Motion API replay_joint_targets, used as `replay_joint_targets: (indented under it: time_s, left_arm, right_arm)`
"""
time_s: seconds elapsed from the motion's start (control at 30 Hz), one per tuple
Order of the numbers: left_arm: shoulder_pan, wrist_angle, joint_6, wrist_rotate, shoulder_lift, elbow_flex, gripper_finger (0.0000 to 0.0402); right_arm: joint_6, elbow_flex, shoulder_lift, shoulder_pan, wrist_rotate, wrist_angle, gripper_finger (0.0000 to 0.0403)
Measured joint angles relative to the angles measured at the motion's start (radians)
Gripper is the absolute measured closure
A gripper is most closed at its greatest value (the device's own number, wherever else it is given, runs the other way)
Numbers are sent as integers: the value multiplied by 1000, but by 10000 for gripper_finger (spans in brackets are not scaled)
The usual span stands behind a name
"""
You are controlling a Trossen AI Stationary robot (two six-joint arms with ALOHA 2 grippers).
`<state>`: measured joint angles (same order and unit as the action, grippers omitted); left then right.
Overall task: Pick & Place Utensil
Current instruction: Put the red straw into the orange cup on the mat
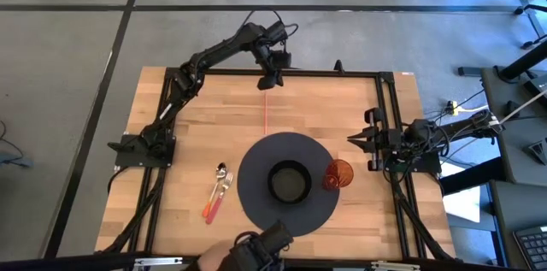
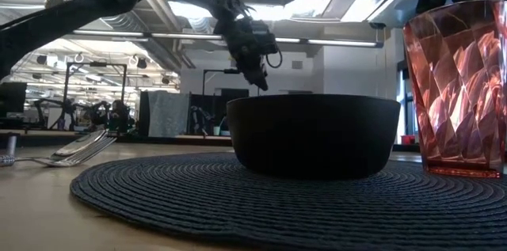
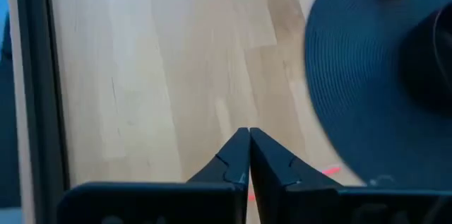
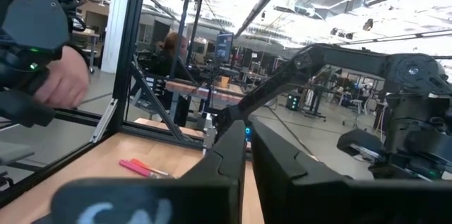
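A spoon and a fork [image 1: 218,191] with pink and orange handles lie side by side on the wooden table, left of a round dark mat [image 1: 256,164]; the low view shows them [image 2: 79,146] at its left. A black bowl [image 1: 289,182] stands on the mat's middle. My left gripper [image 1: 268,83] hangs shut and empty above the table's far edge, tipped downward, well away from the utensils; its fingertips [image 3: 248,135] meet over bare wood. My right gripper [image 1: 352,138] waits at the table's right side, shut with nothing in it [image 4: 248,143].
An orange faceted cup [image 1: 338,174] stands on the mat's right edge, beside the bowl. A thin red line [image 1: 265,113] runs on the wood from the far edge toward the mat. A person's hand with a dark device [image 1: 256,250] reaches in at the near edge. A black frame [image 1: 389,100] rims the table.
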<state>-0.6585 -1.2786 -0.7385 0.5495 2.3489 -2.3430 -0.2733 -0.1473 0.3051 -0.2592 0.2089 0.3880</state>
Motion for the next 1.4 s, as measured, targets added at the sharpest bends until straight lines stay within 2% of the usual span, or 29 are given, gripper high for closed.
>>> replay_joint_targets:
  time_s: [0.17,0.33,0.43,0.7,0.83,1.03,1.17,1.4]
  left_arm:
    - [7,28,-110,-23,3,0,395]
    - [36,31,-278,-262,5,23,400]
    - [38,-24,-359,-334,8,60,394]
    - [21,-29,-642,-348,8,203,346]
    - [29,-18,-698,-344,8,225,315]
    - [38,38,-702,-321,8,226,265]
    - [49,53,-843,-325,6,265,239]
    - [79,110,-1004,-429,8,342,230]
  right_arm:
    - [-1,0,0,0,0,-13,377]
    - [0,0,0,0,0,-23,377]
    - [0,0,0,0,0,-27,377]
    - [1,0,0,0,0,-31,377]
    - [0,0,0,0,11,-36,377]
    - [-15,0,0,0,46,-62,377]
    - [-18,0,0,0,45,-60,377]
    - [-18,0,0,0,44,-60,377]
